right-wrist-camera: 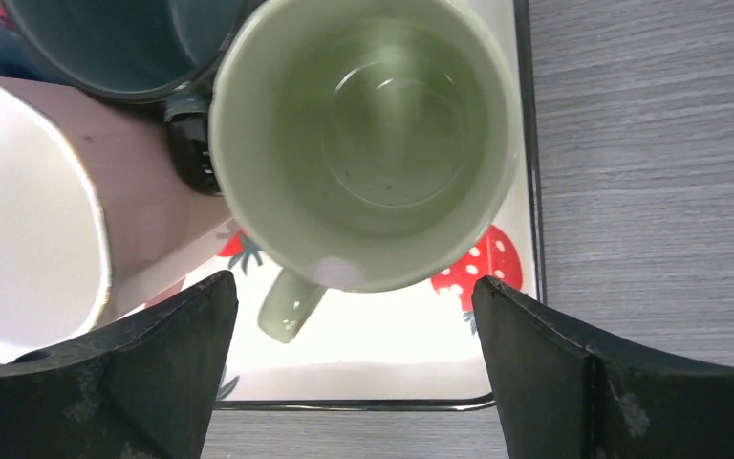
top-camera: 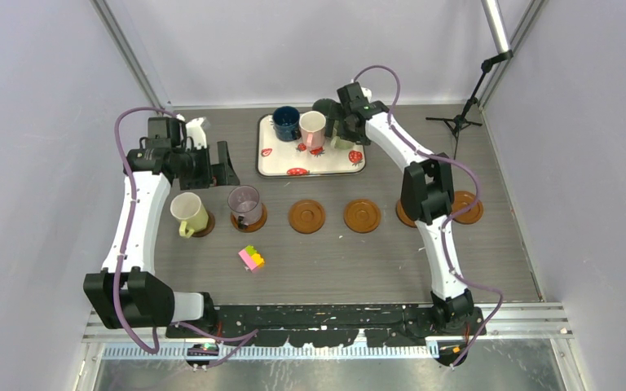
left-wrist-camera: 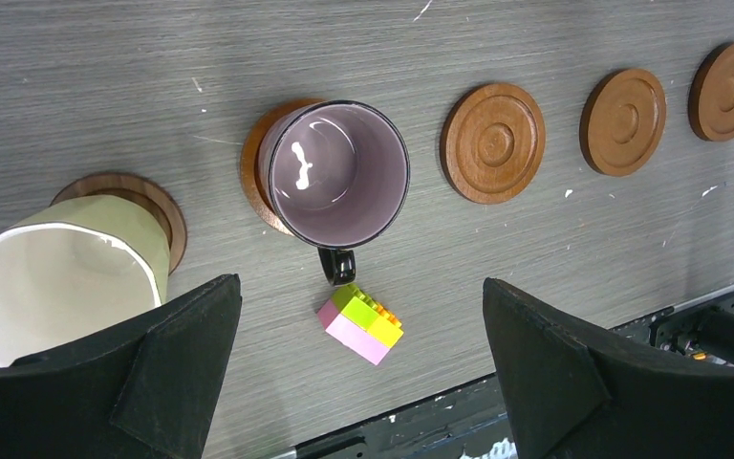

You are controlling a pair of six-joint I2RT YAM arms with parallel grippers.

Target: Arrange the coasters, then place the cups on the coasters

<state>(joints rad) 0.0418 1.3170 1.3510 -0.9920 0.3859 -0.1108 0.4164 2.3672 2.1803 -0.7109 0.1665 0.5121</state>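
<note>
Two cups, the cream-yellow cup and purple-grey cup, sit on the leftmost coasters of a row of six, four wait on the far tray, the right gripper spread above the pale green cup, the left gripper spread, empty.

Glossy glazed purple-grey mug, matt grooved wooden coasters, grey wood-grain table

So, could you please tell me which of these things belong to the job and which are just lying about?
Job: coasters; cream mug, purple mug, blue mug, pink mug, dark green mug, pale green mug.
Lying about: strawberry tray, block toy, tripod stand.
</note>
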